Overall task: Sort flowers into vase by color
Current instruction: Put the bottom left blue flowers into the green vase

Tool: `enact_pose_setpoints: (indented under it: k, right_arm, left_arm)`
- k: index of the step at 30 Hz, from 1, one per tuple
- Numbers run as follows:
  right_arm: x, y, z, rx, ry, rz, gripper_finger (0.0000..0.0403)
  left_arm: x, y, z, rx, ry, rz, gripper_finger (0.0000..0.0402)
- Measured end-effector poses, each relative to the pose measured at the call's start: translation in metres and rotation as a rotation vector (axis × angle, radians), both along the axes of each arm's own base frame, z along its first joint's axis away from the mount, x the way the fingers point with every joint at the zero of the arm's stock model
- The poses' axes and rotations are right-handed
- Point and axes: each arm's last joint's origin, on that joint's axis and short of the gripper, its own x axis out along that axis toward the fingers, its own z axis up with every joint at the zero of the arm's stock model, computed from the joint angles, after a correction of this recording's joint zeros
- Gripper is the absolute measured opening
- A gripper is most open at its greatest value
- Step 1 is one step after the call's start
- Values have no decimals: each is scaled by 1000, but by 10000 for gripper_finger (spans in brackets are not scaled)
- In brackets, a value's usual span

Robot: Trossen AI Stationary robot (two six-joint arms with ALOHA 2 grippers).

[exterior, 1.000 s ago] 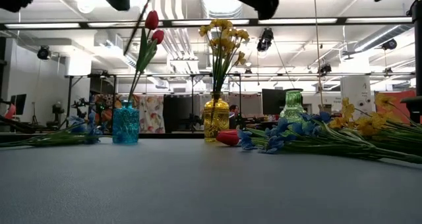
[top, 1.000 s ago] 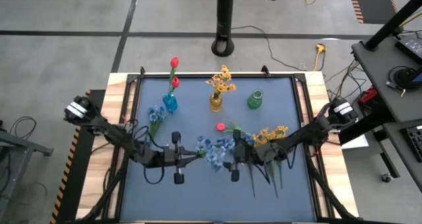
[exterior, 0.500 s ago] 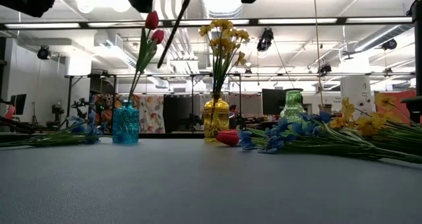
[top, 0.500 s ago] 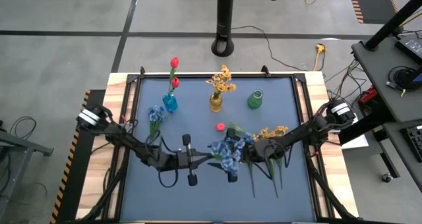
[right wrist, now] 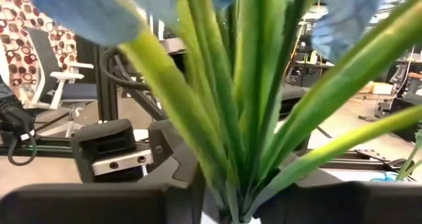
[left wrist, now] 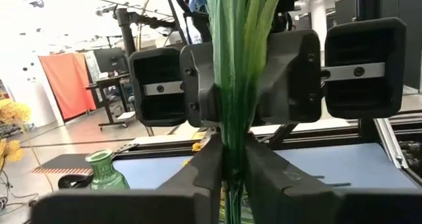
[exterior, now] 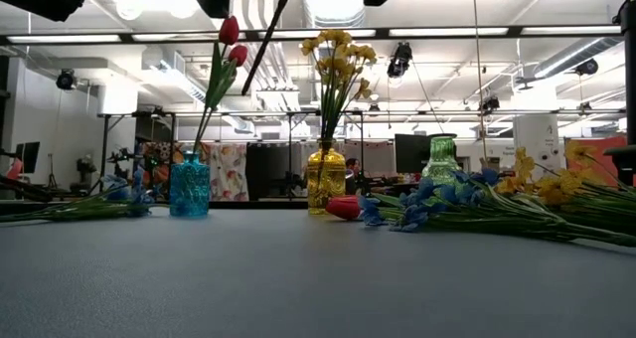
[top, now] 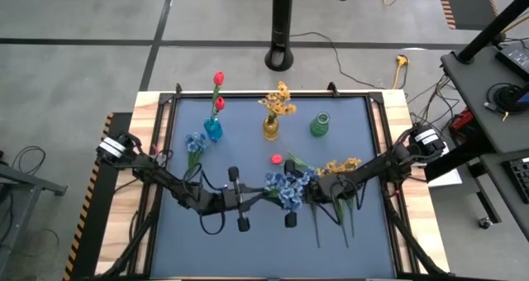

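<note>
Handover of blue sprig (top: 288,188) in hand above near-centre worktop (top: 248,149), stem pinched in left gripper (left wrist: 232,174) jaws and right gripper (right wrist: 227,197) jaws alike; next, probably release one side, carry to green vase far right.

Overhead and table-level views share the vases (top: 270,129); wrist cameras face each other.

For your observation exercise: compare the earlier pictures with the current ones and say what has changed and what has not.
The left hand carried the blue sprig rightward to meet the right hand, which closed on its stem. Both hands now grip the stem, held above the table. The three vases and the flowers lying on the table stayed put.
</note>
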Motion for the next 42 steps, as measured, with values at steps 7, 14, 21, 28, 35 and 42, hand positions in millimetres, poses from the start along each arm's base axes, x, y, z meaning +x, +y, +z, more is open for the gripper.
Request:
enact_pose_setpoints:
  k: [7,14,21,28,35,42]
  right_arm:
    - [0,0,1,0,-1,1,58]
    - [-15,-7,20,76,85,-4,54]
    - [-52,-35,54,214,417,-140,54]
    - [-95,-58,79,189,402,-417,54]
    - [-120,-87,94,131,297,-693,54]
    - [-127,-135,100,119,279,-914,54]
  left_arm:
    - [0,1,0,-8,0,12,123]
    - [-5,0,-4,-14,87,115,182]
    - [-19,4,-1,-65,288,-55,184]
    - [-44,9,14,-53,431,-246,171]
    - [-68,24,38,-30,444,-242,165]
    - [-87,41,56,-24,394,-31,165]
